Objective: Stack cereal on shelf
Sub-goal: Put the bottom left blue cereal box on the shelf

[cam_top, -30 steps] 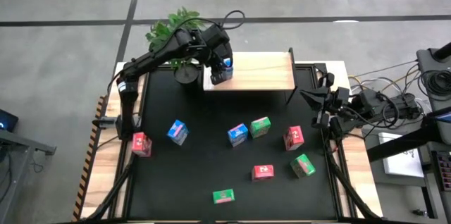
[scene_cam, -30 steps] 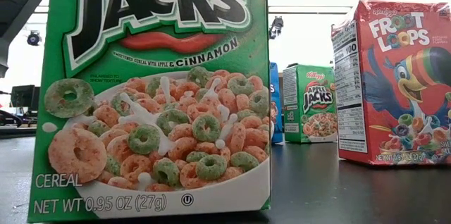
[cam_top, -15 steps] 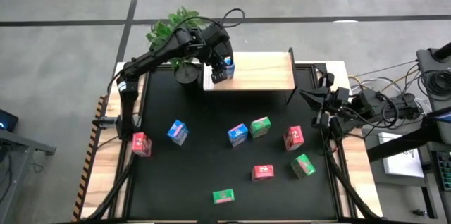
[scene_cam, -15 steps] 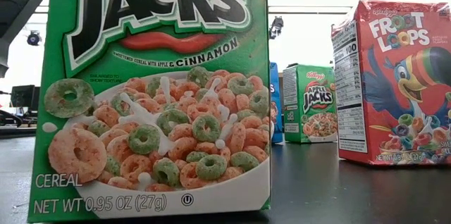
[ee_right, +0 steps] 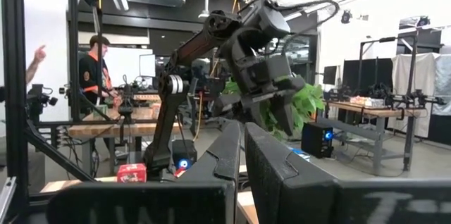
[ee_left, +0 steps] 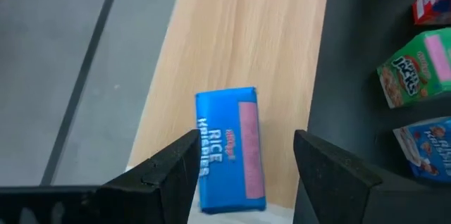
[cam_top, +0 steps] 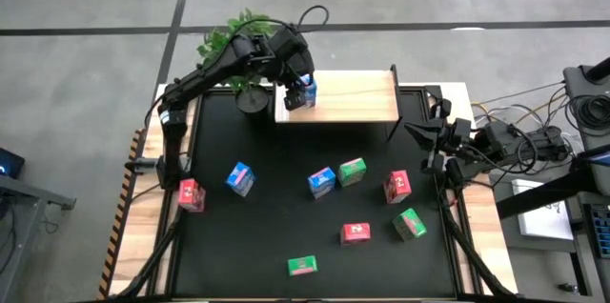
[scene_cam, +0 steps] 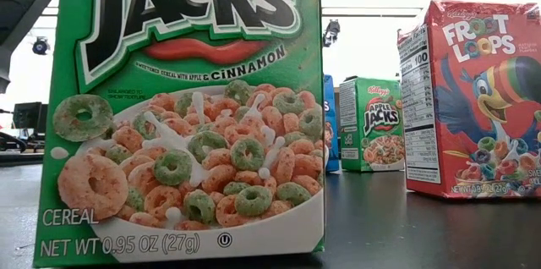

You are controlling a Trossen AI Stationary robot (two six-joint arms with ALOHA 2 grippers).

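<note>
- The left gripper (ee_left: 243,160) hovers over the shelf's (cam_top: 353,98) left end, jaws spread — one finger on each side of a blue Rice Krispies box (ee_left: 229,146), neither visibly pressing it.
- That box stands upright at the plank's left edge.
- The right gripper (ee_right: 242,155) waits at the table's (cam_top: 286,151) right edge, jaws pressed together.
- The other eight cereal boxes — among them the Apple Jacks box (scene_cam: 182,112) and the Froot Loops box (scene_cam: 473,100) — stand scattered on the black tabletop.

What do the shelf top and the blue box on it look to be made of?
Shelf: light wood, matte by the look; faint straight grain runs along it. Blue box: printed cardboard, probably slightly glossy; crisp folded edges and Rice Krispies lettering.
</note>
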